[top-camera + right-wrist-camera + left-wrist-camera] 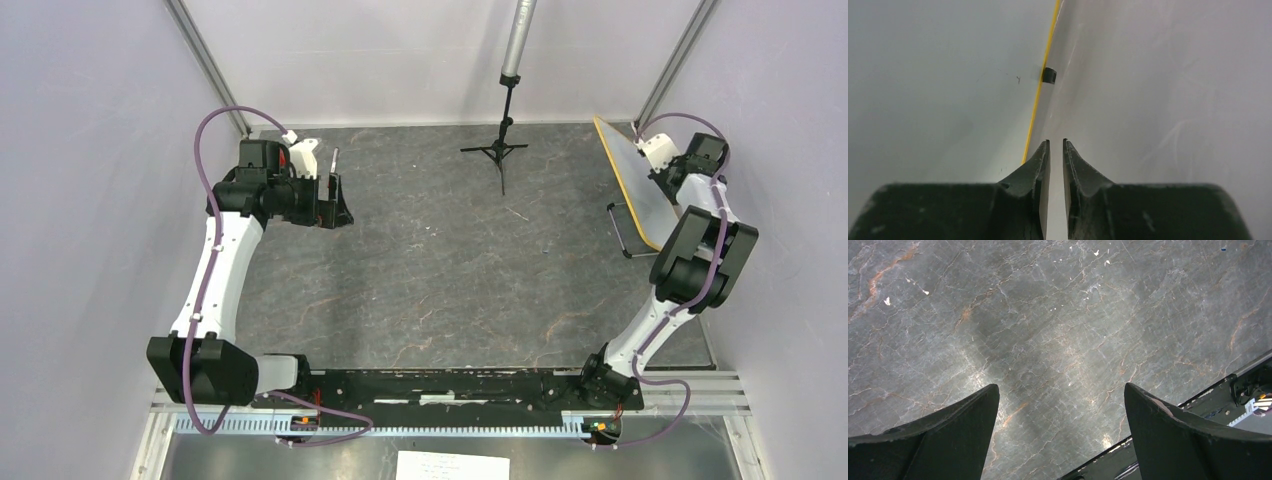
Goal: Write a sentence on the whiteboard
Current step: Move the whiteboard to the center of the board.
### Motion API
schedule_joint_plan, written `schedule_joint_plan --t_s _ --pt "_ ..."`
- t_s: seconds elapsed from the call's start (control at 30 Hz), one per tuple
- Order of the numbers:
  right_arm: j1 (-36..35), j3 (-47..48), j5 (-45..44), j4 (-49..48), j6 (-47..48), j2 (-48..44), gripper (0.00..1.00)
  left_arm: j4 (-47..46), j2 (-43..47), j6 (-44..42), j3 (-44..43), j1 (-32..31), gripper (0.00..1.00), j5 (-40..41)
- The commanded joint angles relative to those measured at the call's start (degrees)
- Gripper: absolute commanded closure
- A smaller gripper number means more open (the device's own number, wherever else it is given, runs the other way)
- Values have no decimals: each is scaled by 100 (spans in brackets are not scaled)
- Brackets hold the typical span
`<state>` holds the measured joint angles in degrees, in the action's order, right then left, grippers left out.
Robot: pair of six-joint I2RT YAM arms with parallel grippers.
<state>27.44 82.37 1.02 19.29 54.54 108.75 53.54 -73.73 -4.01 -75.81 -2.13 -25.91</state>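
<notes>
The whiteboard (640, 185) stands tilted at the bench's (430, 260) far right, its yellow rim behind the nearly closed, empty right fingers (1035, 170) below a black clip (1049, 75), while the left fingers (963, 425) gape wide and empty, and the paper sheet's (452, 466) print is too small to read.

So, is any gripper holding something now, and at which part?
The right gripper is nearly closed and holds nothing. The left gripper is open and empty.
</notes>
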Motion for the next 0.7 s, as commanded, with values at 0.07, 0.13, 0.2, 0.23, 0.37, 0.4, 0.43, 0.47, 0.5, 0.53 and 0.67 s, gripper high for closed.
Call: schedule_joint_plan --t_s 0.07,0.13,0.2,0.23,0.37,0.4,0.43,0.47,0.5,0.53,0.67 --pt "7 -9 -66 -693 371 448 81 -61 13 71 -224 -35 0 -165" --pt "-2 66 -66 -692 383 622 82 -58 40 72 -215 -35 0 -151" --pt "-2 95 -179 -683 416 761 83 -65 67 79 -215 -40 0 -164" --pt "2 89 -197 -692 442 814 84 -64 70 79 -211 -41 0 -159" --pt "-10 11 -177 -626 500 975 85 -61 75 90 -211 -40 0 -160" --pt "-9 -24 -149 -584 497 990 85 -63 75 90 -215 -37 0 -160" --pt "-11 -63 -120 -543 510 997 85 -63 78 91 -215 -40 0 -164" --pt "-12 -131 -115 -520 509 999 85 -61 71 96 -215 -42 0 -160" --pt "-18 -190 -112 -492 506 1006 86 -71 70 102 -226 -39 0 -165" --pt "-19 -239 40 -454 503 1008 86 -63 69 99 -225 -42 0 -160" --pt "-28 -344 126 -378 496 1082 87 -67 76 103 -237 -50 0 -169"
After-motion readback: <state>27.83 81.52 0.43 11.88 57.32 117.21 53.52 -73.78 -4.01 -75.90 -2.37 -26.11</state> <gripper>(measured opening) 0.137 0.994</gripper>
